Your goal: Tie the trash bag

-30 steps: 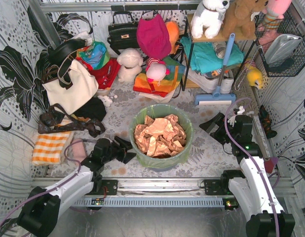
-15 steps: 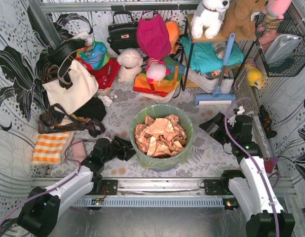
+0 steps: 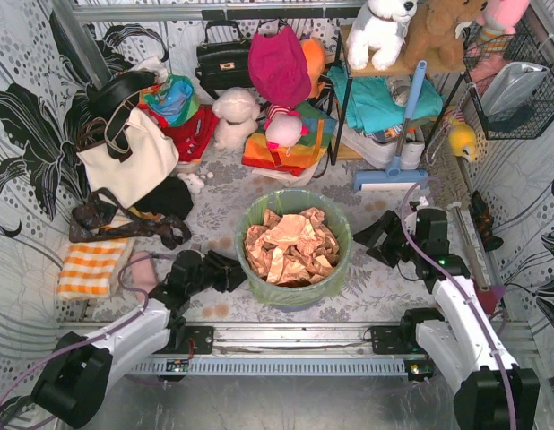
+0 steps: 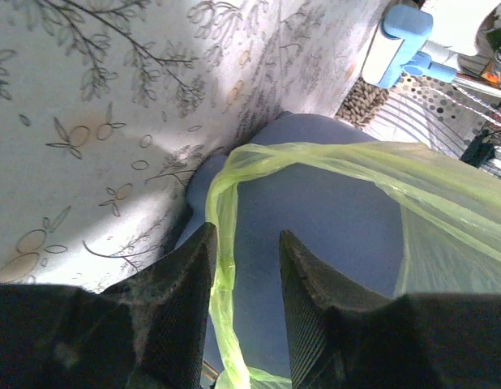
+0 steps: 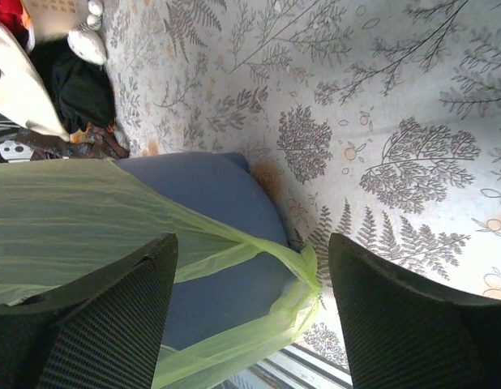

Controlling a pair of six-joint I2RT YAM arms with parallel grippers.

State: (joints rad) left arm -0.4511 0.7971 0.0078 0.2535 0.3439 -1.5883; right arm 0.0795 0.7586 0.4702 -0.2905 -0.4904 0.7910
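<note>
Trash bag (image 3: 299,197) noted from overhead at table centre, seated in a round bin (image 4: 331,219), its rim folded over the edge and crumpled brown paper (image 3: 290,246) exposed inside. Left gripper (image 3: 234,270) is placed at the bag's left side and right gripper (image 3: 371,240) just off its right side; jaw spacing cannot be read from above. That is supplied by the wrist views. On the left, the fingers are narrowly parted, with a twisted bag strand (image 4: 220,267) running between them, not pinched. On the right, the fingers are spread wide, a gathered bag ear (image 5: 303,279) lies between them, and nothing is gripped.
</note>
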